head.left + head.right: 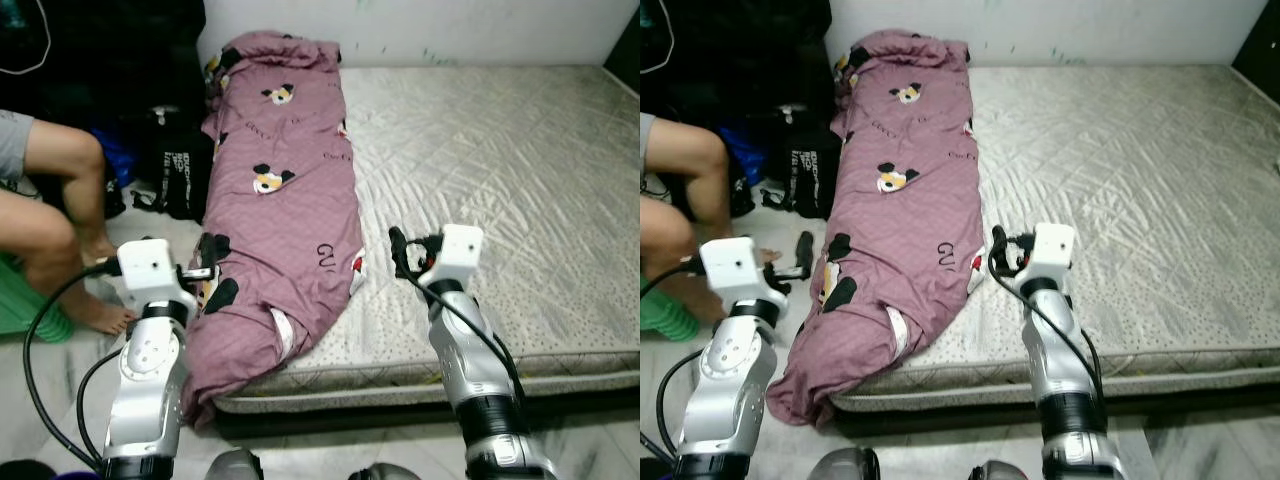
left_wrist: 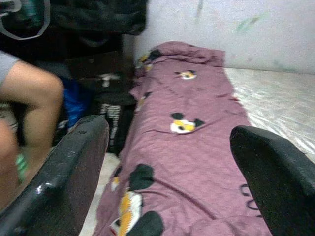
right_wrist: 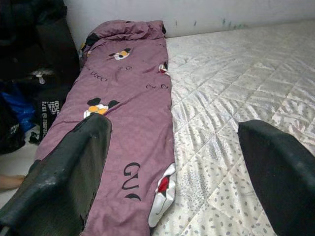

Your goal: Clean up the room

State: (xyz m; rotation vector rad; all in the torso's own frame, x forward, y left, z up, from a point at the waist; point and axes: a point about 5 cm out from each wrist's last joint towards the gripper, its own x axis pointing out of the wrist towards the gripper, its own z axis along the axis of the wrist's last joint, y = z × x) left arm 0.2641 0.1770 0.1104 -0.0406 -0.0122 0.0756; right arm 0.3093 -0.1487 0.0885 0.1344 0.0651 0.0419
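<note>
Along the left side of the mattress (image 1: 500, 150), center-left of the frame, lies the purple blanket (image 1: 280, 190), hanging over the lower edge, and the left gripper (image 1: 200, 272) and right gripper (image 1: 402, 252) hover beside it with fingers spread, probably ready to grasp it.

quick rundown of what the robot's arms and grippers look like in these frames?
Two silver, segmented arms with black bands at the joints. Each wrist carries a white boxy housing; black cables loop from it back along the arm. The left gripper and right gripper each have two long, thick, matte black fingers with rounded tips, slightly scuffed.
</note>
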